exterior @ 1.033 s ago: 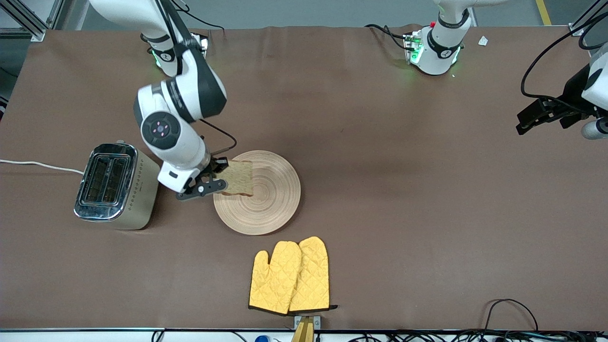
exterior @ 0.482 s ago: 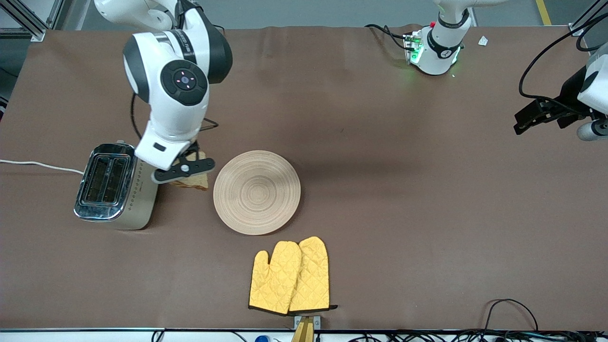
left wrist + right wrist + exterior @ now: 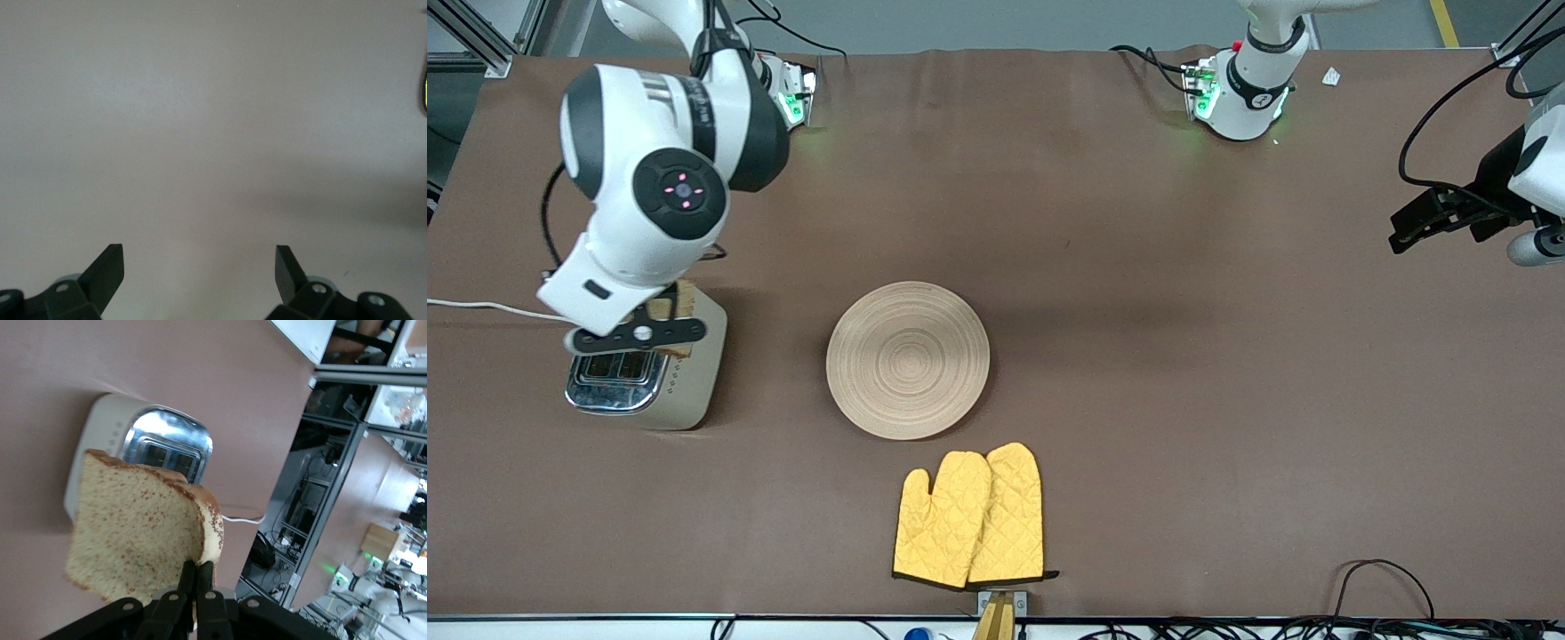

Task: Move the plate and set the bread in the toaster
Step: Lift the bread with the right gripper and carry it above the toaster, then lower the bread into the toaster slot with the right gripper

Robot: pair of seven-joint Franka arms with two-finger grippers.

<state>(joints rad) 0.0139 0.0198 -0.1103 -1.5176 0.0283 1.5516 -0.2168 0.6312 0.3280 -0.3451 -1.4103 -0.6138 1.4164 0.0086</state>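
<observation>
Risk: bread [image 3: 143,523] pinched only at one crust edge, hanging tilted over toaster [image 3: 646,357]; may swing, miss a slot, catch the chrome top or tear. Right tool [image 3: 637,334] clamped tight on bread, up over toaster at right arm's end of worktop [image 3: 1183,373]. Left tool [image 3: 199,270] spread wide, empty, waiting over bare worktop at left arm's end. Plate [image 3: 907,360] mid-worktop, beside toaster, oven mitts [image 3: 969,516] nearer the front camera.

Left tool [image 3: 199,267], fingers [image 3: 110,263] apart, over bare table [image 3: 200,133]
</observation>
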